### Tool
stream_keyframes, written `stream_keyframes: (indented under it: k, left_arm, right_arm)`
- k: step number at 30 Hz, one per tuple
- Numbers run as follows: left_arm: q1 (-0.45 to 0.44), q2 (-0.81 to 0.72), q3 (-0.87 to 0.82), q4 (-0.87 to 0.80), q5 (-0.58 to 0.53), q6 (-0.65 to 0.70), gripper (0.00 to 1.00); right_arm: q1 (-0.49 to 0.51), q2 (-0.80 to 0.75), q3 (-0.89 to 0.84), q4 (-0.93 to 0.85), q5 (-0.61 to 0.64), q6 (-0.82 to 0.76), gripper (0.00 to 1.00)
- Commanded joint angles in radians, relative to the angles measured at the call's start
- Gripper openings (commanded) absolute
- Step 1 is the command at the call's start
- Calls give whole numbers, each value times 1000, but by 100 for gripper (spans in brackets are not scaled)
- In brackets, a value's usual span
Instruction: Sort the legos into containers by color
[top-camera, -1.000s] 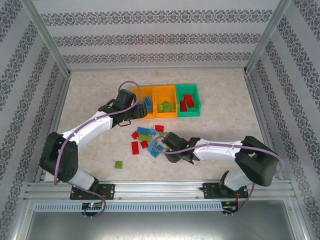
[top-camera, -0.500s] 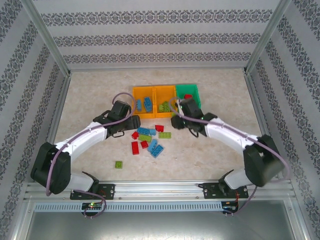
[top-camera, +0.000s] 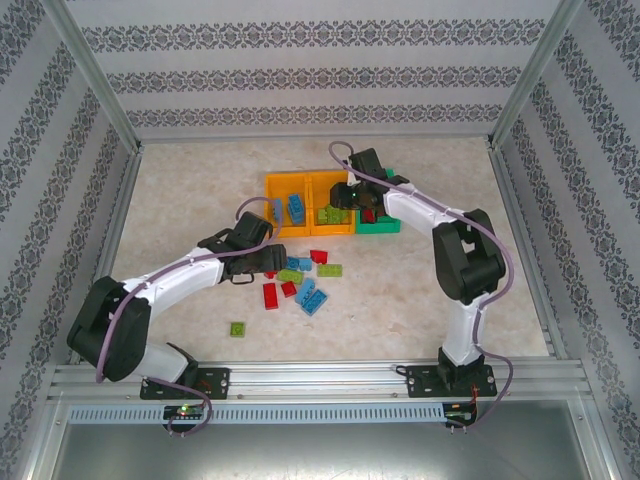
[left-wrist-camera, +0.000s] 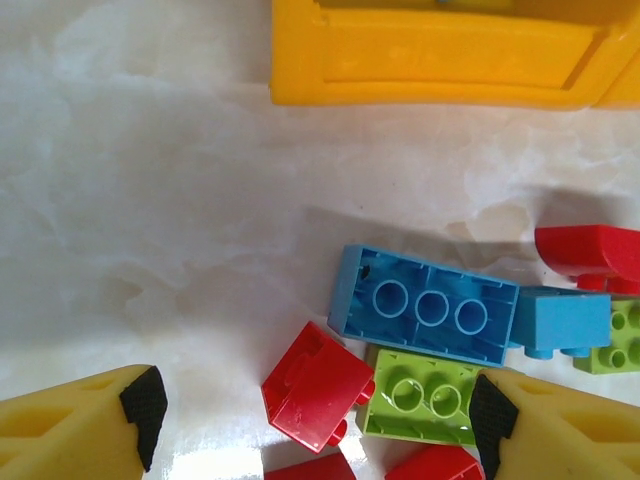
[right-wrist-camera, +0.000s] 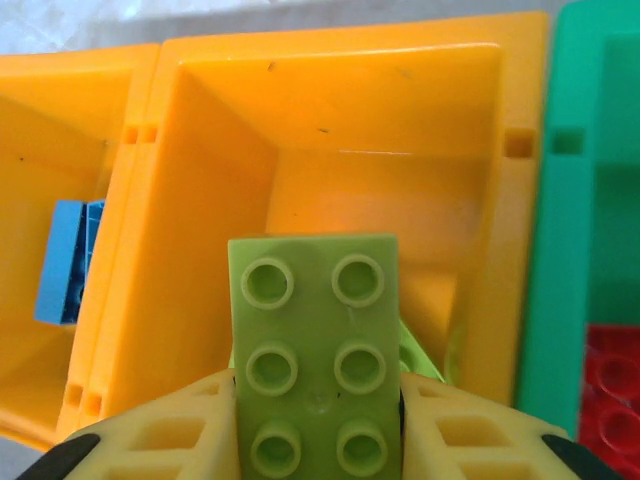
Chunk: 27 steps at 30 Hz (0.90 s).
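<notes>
Now my right jaws grip a lime brick (right-wrist-camera: 315, 350) above the greens' middle bin (right-wrist-camera: 330, 90); left jaws gape near it, over strays (left-wrist-camera: 425, 305).

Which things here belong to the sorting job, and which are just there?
Job: lime brick in the right gripper; loose bricks; orange bins; green bin; left gripper.
Just there: table; metal frame; patterned walls.

Tabletop (top-camera: 180, 200): pale beige, marbled, slightly glossy, evenly lit, shadows soft. Wall panels (top-camera: 320, 70) at far, left and right edges: white paper, grey ornamental bands, level on the far wall, slanting at the sides. Aluminium posts (top-camera: 95, 75) rising from far corners. Aluminium rail (top-camera: 320, 378) along near edge, slotted grey duct (top-camera: 320, 412) just beside it.
</notes>
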Motion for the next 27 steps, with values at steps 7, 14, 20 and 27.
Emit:
stream_keyframes:
  k: [7,14,20,27]
  left_arm:
    - [-13,12,-37,10,38,41,74]
    - [-13,58,-40,-6,27,104,71]
    - [-13,61,-55,24,26,105,65]
    - [-13,99,-39,34,29,125,59]
  right_arm:
    - [-3,63,70,-34,-50,40,46]
    - [-3,33,59,-33,-56,36,51]
    - [-3,-24,17,-16,-62,41,58]
    - [-10,-97,-48,3,-56,42,61]
